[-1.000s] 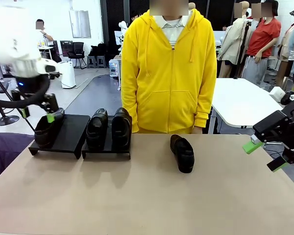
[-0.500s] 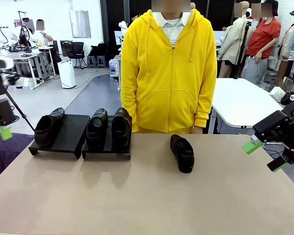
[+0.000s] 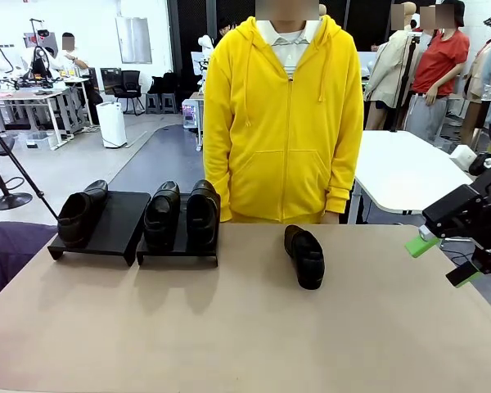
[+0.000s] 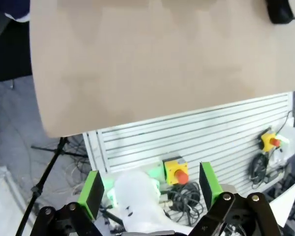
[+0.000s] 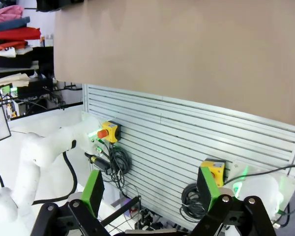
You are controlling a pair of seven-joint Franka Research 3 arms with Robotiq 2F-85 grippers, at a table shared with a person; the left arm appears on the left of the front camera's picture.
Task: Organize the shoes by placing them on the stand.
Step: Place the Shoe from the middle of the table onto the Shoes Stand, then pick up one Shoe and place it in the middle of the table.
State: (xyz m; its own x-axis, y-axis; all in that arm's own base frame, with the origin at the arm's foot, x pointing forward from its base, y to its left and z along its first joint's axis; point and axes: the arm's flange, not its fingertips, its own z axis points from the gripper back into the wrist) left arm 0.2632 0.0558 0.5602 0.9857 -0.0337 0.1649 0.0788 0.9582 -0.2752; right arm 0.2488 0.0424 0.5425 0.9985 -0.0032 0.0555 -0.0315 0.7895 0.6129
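Three shoes [image 3: 159,214] on stands [image 3: 119,225] at 10 o'clock | fourth shoe [image 3: 304,255] on bench [image 3: 245,327] | right tool [image 3: 440,258] wide, empty | left tool [image 4: 150,189] wide, empty

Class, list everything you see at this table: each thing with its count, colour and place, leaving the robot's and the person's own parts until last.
Glossy black leather slip-on shoes: four; one on the left stand, two side by side on the right stand, one on the bare tabletop near the middle.
Sloped shoe stands: two, black, far left of the table.
Table: one, tan top.
Right gripper: one, black with green pads, open, beyond the table's right edge.
Left gripper: one, open, empty.
Person: one, yellow hoodie, far side.
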